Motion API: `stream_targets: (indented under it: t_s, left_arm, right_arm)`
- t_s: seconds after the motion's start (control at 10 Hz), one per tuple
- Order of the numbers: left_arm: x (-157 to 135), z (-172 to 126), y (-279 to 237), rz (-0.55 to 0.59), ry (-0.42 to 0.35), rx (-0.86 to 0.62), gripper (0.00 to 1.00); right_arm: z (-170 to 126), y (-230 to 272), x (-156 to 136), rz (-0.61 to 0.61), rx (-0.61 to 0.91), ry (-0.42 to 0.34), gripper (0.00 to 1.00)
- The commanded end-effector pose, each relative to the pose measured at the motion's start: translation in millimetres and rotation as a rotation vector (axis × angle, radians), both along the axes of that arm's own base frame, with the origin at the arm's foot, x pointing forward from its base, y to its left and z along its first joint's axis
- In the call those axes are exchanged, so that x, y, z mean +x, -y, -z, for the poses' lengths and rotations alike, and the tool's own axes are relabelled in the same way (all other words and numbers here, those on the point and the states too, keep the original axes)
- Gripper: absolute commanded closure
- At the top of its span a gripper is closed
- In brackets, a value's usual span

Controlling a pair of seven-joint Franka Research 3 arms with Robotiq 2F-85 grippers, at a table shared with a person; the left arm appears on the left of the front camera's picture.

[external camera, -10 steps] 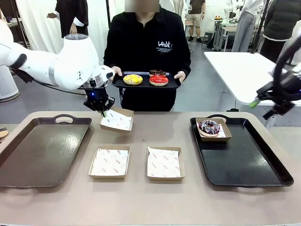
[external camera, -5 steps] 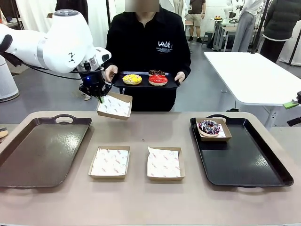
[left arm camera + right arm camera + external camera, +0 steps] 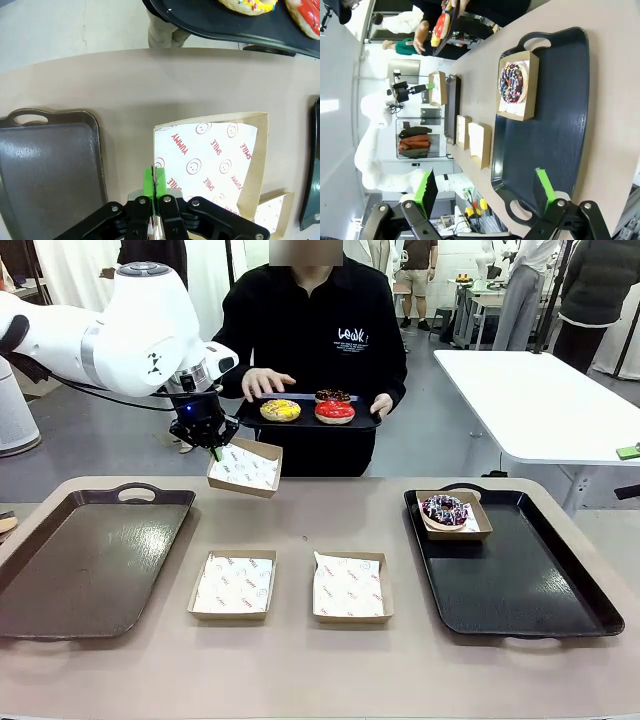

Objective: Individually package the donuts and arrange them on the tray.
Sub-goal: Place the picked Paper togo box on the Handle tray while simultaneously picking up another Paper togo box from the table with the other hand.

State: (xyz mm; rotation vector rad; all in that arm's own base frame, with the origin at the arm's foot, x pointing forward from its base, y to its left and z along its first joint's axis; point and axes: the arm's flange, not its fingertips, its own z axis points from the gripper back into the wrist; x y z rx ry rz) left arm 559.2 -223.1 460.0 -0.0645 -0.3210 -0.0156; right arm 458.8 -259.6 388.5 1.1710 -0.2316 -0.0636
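Donuts on the person's tray just beyond left fingers, seemingly clamped on a box.

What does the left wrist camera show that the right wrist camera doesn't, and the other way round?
Left wrist view: the left gripper, close up, shut on the edge of the paper-lined box, with the liner's YUMMY and SMILE print readable. Right wrist view: the open right gripper and, beyond it, the sprinkled chocolate donut in its own box on the black tray. Both: that held box, the red-glazed donut on the person's tray, and the brown tray.
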Motion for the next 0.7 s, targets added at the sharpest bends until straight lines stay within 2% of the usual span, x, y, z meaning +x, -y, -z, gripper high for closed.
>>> stream_targets:
  t_s: [0.0,0.6]
  left_arm:
    - [0.4,0.0,-1.8,-0.002,0.004,-0.001,1.0]
    - [0.4,0.0,-1.8,-0.002,0.004,-0.001,1.0]
  right_arm:
    - [3.3,2.6,-8.2,0.002,0.019,0.009,0.0]
    - [0.4,4.0,-4.0,0.006,0.007,-0.003,0.0]
